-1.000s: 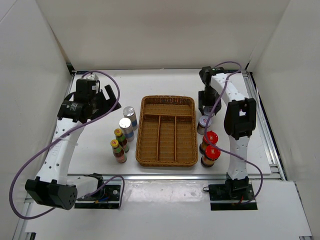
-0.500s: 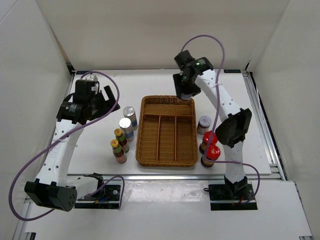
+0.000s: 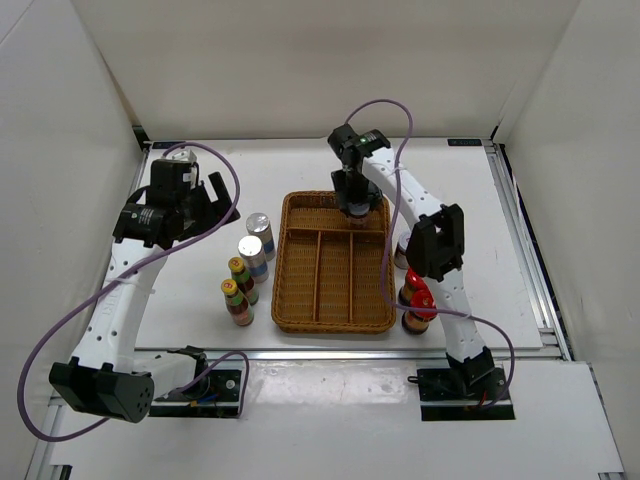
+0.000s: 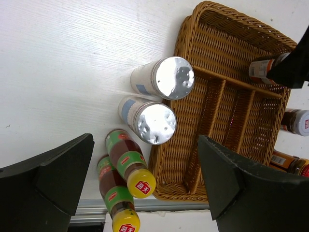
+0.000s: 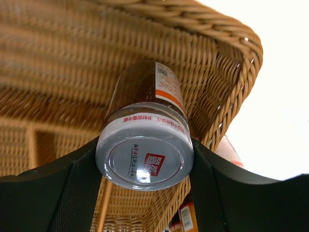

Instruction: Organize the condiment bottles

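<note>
Right gripper [image 3: 354, 203]: closed on a grey-lidded jar [image 5: 145, 145], one dark finger [image 5: 72, 193] pressed to each side of the lid, lid end facing the wrist camera.
Held jar, place: over the far crosswise compartment of the wicker tray [image 3: 283, 262], toward that compartment's right half; base pointed at the weave, contact with the tray floor impossible to tell.
Held jar, from the left wrist: seen at the tray's far end, partly hidden by the black right gripper.
Left gripper [image 3: 208, 200]: spread wide, nothing between the fingers, raised above the table [image 3: 290, 170] to the left of the tray.
Silver-topped bottles [image 4: 174, 77] [image 4: 154, 122]: upright on the table just beside the tray's left rim, one behind the other, close together.
Yellow-capped bottles [image 4: 140, 183] [image 4: 124, 223]: upright, nearer the arm bases than the silver-topped pair, one behind the other and apparently touching, near the tray's near-left corner.
Second grey-lidded jar [image 4: 297, 121]: on the table just outside the tray's right rim, half hidden by the right arm in the top view.
Red-capped bottles [image 3: 420, 280] [image 3: 418, 305]: upright right of the tray's near-right corner, one close behind the other, partly covered by the right arm.
Tray compartments: three lengthwise near ones and the crosswise far one, no bottle standing free in any of them.
</note>
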`<action>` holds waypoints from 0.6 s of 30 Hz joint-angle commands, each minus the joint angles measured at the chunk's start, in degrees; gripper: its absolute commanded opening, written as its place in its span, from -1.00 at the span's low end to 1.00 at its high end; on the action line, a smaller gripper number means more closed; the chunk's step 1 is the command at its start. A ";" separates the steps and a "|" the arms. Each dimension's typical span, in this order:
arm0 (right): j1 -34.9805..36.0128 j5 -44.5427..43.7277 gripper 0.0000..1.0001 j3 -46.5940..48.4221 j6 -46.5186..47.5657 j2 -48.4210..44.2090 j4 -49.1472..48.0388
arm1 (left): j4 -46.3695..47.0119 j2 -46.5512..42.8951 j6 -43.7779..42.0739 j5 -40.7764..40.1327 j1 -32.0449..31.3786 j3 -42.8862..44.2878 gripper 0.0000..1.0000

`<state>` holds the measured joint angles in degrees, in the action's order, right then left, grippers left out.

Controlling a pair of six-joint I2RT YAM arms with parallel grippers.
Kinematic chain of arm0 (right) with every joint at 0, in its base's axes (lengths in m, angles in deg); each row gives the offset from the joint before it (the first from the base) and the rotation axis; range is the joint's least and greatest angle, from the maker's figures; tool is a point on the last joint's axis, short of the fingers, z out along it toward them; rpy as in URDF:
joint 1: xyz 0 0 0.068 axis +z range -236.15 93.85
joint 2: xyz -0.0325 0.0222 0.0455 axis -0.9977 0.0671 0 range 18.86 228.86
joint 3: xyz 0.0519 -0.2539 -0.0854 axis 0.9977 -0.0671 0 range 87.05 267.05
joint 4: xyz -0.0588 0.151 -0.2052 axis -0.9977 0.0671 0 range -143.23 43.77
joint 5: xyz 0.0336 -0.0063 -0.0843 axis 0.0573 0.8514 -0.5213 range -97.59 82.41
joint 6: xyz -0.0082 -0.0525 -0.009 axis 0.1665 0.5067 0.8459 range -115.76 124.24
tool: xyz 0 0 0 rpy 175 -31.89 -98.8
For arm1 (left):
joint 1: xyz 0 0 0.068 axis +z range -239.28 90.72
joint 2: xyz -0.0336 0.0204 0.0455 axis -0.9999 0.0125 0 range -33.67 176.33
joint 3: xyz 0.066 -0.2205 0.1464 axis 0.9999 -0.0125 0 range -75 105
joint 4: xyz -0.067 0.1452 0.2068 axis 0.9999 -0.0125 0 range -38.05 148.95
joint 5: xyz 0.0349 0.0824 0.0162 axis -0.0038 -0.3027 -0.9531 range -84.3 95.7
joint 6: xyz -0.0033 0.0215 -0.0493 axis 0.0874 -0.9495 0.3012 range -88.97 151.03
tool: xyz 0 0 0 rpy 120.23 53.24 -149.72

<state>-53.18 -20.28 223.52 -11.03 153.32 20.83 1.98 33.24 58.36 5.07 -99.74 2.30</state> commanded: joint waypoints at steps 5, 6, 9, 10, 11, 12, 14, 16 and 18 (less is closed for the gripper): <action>-2.21 -2.87 -0.83 3.29 -1.96 1.95 1.61 | -0.95 -0.65 -0.88 0.27 0.18 1.89 0.98; -2.73 -2.35 -0.32 3.28 -1.96 1.95 1.61 | -0.95 -0.12 -0.88 0.27 0.18 1.89 0.98; -3.26 -1.64 0.78 3.28 -1.96 1.95 1.61 | -0.95 -0.12 -0.88 0.27 0.18 2.42 0.98; -3.26 -1.64 0.94 3.28 -1.96 1.00 1.61 | -0.25 0.40 -1.49 1.49 0.18 2.42 0.98; -3.26 -1.64 1.00 3.28 -2.57 0.38 2.22 | 0.71 0.41 -1.49 2.02 0.18 2.42 0.98; -3.26 -1.64 1.00 3.80 -2.57 -1.19 2.23 | 1.33 0.93 -2.01 2.55 0.18 2.42 0.98; -3.26 -1.11 1.00 4.51 -3.10 -3.05 2.93 | 2.56 1.63 -3.16 3.70 0.18 2.42 0.98; -2.31 -1.11 1.00 4.51 -3.10 -6.91 3.81 | 3.70 3.21 -5.61 4.23 -1.05 2.42 0.98; -0.02 -3.11 1.00 1.72 -2.41 -11.29 3.81 | 4.40 5.85 -7.20 2.65 -2.45 3.12 0.98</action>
<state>-55.72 -21.09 224.85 -13.17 152.90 22.69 3.79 36.80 54.73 7.26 -100.48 3.21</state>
